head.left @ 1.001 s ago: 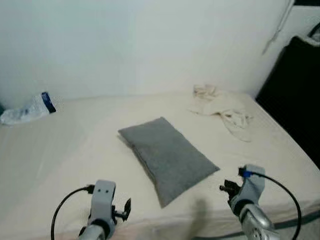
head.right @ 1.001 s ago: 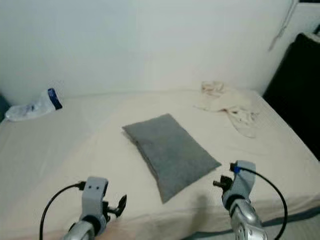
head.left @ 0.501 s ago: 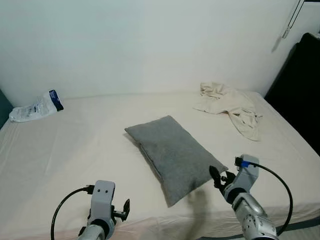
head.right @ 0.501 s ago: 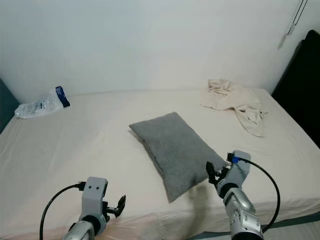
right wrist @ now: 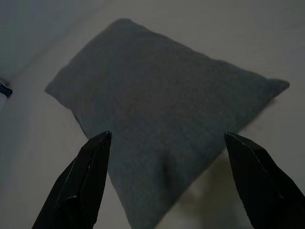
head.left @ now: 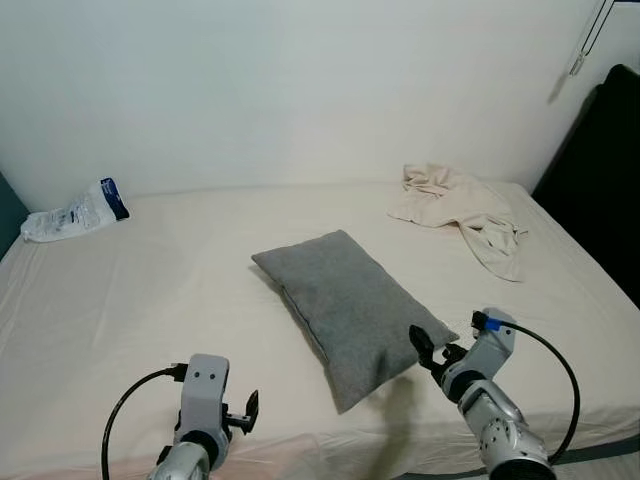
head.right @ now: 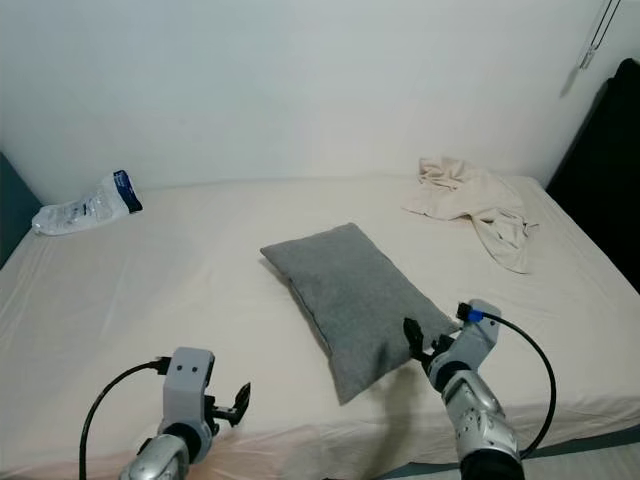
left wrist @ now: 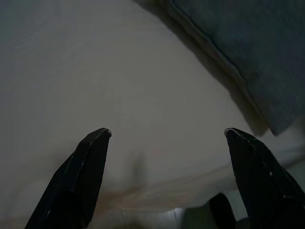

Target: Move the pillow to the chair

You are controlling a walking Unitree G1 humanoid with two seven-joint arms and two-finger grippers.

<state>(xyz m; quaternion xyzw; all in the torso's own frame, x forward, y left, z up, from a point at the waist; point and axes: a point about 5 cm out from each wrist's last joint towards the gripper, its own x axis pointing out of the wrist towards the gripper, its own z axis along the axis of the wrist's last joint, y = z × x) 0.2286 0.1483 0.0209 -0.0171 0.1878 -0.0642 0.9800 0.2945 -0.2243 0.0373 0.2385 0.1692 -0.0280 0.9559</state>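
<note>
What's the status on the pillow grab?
Right gripper open, at the near right edge of the grey pillow, not gripping. Left gripper open over bare bed. Nothing between gripper and pillow.

grey pillow (head.left: 345, 312); cream bed sheet (head.left: 150, 290); beige crumpled cloth (head.left: 460, 205); white-blue packet (head.left: 72, 212); white wall (head.left: 300, 90).
</note>
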